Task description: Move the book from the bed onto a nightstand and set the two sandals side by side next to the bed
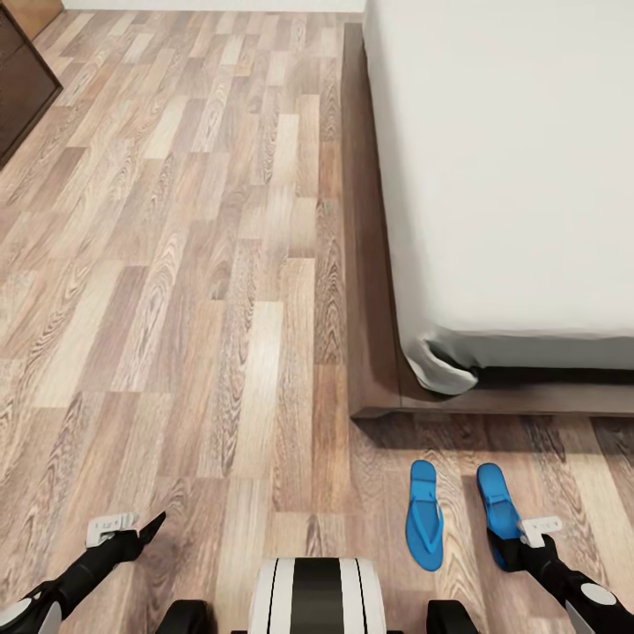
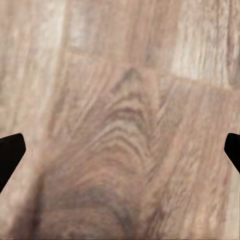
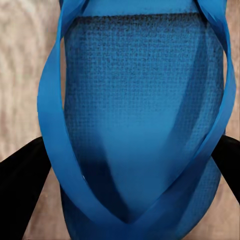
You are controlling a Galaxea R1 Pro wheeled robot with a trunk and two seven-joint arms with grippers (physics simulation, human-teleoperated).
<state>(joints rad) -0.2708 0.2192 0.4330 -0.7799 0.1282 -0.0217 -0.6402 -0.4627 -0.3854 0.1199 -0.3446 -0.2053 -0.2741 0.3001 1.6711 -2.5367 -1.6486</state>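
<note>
Sandals: two blue flip-flops on the plank floor (image 1: pixel 176 264), side by side just off the bed's foot corner; left sandal (image 1: pixel 424 515) lies free, right sandal (image 1: pixel 498 506) sits partly under the right gripper.
Bed: off-white mattress on dark wooden base (image 1: pixel 374 264), near the sandals.
Right gripper (image 1: pixel 519 550): fingers (image 3: pixel 20 175) flanking the right sandal (image 3: pixel 140 125); grip closed on it.
Left gripper (image 1: pixel 145 533): spread wide over bare floor (image 2: pixel 120 125), holding nothing.
Cabinet (image 1: pixel 22 84): dark, far left corner.

Black arms (image 1: pixel 84 572) with white wrist brackets; white trunk (image 1: pixel 317 594), black-striped.
</note>
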